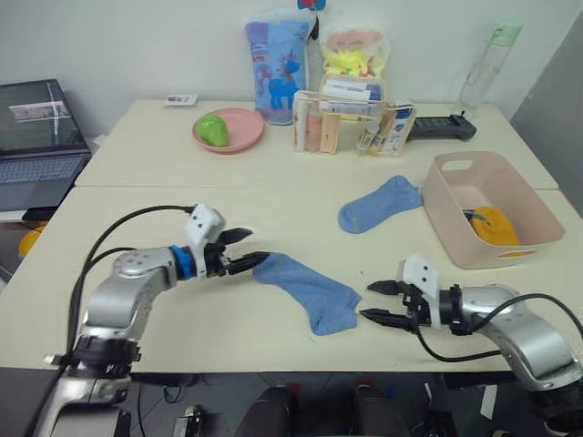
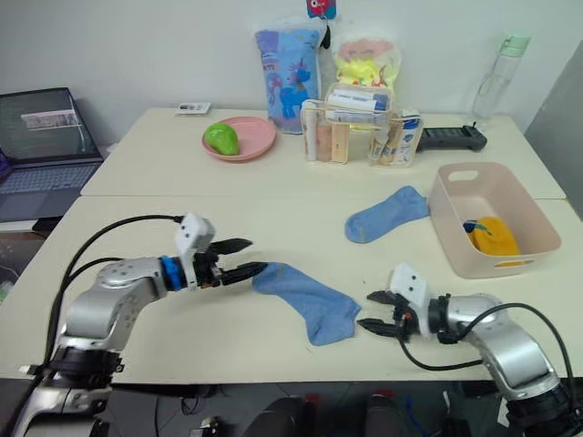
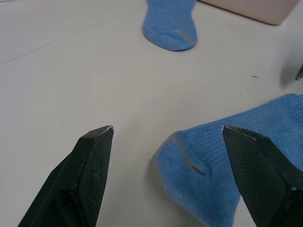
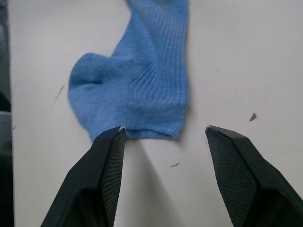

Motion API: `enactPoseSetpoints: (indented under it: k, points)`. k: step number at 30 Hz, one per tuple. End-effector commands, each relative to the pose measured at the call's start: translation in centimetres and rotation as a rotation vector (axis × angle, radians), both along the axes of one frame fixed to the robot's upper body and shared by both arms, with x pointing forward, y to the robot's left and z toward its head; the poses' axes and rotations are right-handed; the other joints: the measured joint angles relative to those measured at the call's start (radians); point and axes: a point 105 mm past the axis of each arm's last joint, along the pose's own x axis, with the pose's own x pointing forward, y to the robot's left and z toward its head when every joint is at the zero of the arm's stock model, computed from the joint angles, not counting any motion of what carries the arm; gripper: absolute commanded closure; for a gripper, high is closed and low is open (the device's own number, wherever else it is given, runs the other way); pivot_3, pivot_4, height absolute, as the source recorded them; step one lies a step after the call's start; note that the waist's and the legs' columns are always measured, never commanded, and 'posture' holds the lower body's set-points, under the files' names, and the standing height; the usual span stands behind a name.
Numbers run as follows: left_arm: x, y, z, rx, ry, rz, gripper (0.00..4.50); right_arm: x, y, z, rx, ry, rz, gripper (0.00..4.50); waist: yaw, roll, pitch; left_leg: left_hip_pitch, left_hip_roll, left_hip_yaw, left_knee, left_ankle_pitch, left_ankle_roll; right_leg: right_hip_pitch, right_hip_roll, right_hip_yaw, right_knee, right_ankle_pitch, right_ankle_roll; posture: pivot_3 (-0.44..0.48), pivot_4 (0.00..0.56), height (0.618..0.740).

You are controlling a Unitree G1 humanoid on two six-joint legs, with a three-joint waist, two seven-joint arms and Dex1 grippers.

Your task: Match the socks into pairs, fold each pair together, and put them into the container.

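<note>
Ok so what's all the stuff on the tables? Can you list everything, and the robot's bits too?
Light blue socks: two; near sock flat between the pincers, far sock beside the tub.
Tub: one, pale pink, on the robot's right, yellow and navy socks inside.
Plate: one, pink, far table, green thing on it.
Organiser of bottles: one, clear, far table.
Bags: two, blue and yellow, by the wall.
Water bottle: one, clear, far right.
Laptop: one, dark, far left.
Left pincer: open, at the near sock's end.
Right pincer: open, at its other end.
</note>
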Motion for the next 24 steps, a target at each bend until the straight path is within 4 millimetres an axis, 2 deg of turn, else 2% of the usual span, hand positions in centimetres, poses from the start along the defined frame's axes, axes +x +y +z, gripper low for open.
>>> enactPoseSetpoints:
  k: [1, 2, 3, 7, 10, 14, 16, 21, 24]
  points:
    - [0.6, 0.1, -1.0, 0.085, 0.001, -0.033, 0.68, 0.3, 0.1, 0.7, 0.013, -0.034, -0.057, 1.61, -0.004, 0.0, 0.0, 0.0, 0.0, 0.0, 0.0, 0.0, 0.0, 0.0, 0.0, 0.0, 0.0, 0.0, 0.0, 0.0, 0.15, 0.74]
    - [0.5, 0.2, -1.6, 0.116, 0.009, -0.048, 0.68, 0.2, 0.2, 0.5, 0.015, -0.023, -0.062, 1.61, -0.005, 0.0, 0.0, 0.0, 0.0, 0.0, 0.0, 0.0, 0.0, 0.0, 0.0, 0.0, 0.0, 0.0, 0.0, 0.0, 0.15, 0.74]
    - [0.4, 0.1, -2.0, 0.13, 0.021, -0.067, 0.86, 0.0, 0.4, 0.3, 0.016, -0.014, -0.06, 1.61, -0.007, 0.0, 0.0, 0.0, 0.0, 0.0, 0.0, 0.0, 0.0, 0.0, 0.0, 0.0, -0.001, 0.0, 0.0, 0.0, 0.15, 0.74]
    - [0.5, 0.1, -2.3, 0.138, 0.029, -0.087, 1.94, -0.4, 1.2, 0.0, 0.037, 0.007, -0.042, 1.61, -0.011, 0.0, 0.0, 0.0, 0.0, 0.0, 0.0, 0.0, 0.0, 0.0, 0.0, 0.0, 0.0, 0.0, 0.0, 0.0, 0.15, 0.74]
    - [0.7, 0.2, -2.3, 0.136, 0.025, -0.077, 2.97, -0.4, 1.6, -0.3, 0.035, 0.014, -0.023, 2.23, -0.012, 0.0, 0.0, 0.0, 0.0, 0.0, 0.0, 0.0, 0.0, 0.0, 0.0, 0.0, 0.0, 0.0, 0.0, 0.0, 0.15, 0.74]
    - [0.2, 0.4, -2.5, 0.129, 0.028, -0.079, 4.36, -0.2, 1.9, -0.5, 0.049, 0.03, -0.014, 3.69, -0.012, 0.0, 0.0, 0.0, 0.0, 0.0, 0.0, 0.0, 0.0, 0.0, 0.0, 0.0, 0.0, 0.0, 0.0, 0.0, 0.15, 0.74]
    - [-0.4, 0.4, -2.7, 0.121, 0.035, -0.08, 4.5, -0.1, 1.9, -0.5, 0.05, 0.037, -0.004, 4.46, -0.012, 0.0, 0.0, 0.0, 0.0, 0.0, 0.0, 0.0, 0.0, 0.0, 0.0, 0.0, 0.0, 0.0, 0.0, 0.0, 0.15, 0.74]
    - [-2.0, 0.6, -2.8, 0.093, 0.055, -0.058, 4.5, 1.3, 0.7, 0.0, 0.026, 0.017, -0.019, 4.49, -0.013, 0.0, 0.0, 0.0, 0.0, 0.0, 0.0, 0.0, 0.0, 0.0, 0.0, 0.0, 0.0, 0.0, 0.0, 0.0, 0.15, 0.74]
    - [-3.9, 0.2, -2.9, 0.052, 0.076, -0.036, 4.5, 2.9, 0.6, 1.4, 0.011, -0.032, -0.012, 4.49, -0.018, 0.0, 0.0, 0.0, 0.0, 0.0, 0.0, 0.0, 0.0, 0.0, 0.0, 0.001, 0.0, 0.0, 0.0, 0.0, 0.15, 0.74]
